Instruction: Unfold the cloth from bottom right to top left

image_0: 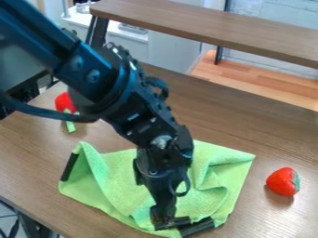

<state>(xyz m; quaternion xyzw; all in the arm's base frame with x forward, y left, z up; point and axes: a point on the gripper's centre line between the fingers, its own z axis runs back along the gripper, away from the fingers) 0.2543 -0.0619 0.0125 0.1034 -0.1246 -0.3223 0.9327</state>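
The gripper [166, 220] hangs low at the cloth's bottom edge, right of its middle, close to the work surface. The light green cloth [118, 179] lies rumpled on the wooden table, with folds on its right side and a raised fold at its upper left. A black strip [69, 166] runs along the cloth's left edge. Another black piece [197, 227] lies at the bottom edge, just right of the gripper. The arm hides the middle of the cloth, and whether the gripper holds any fabric cannot be told.
On the brown table [261, 135], a red strawberry toy [283, 181] sits right of the cloth. Another red toy [64, 102] with a green part is at the upper left, near the arm. A raised wooden shelf [211, 25] crosses the back.
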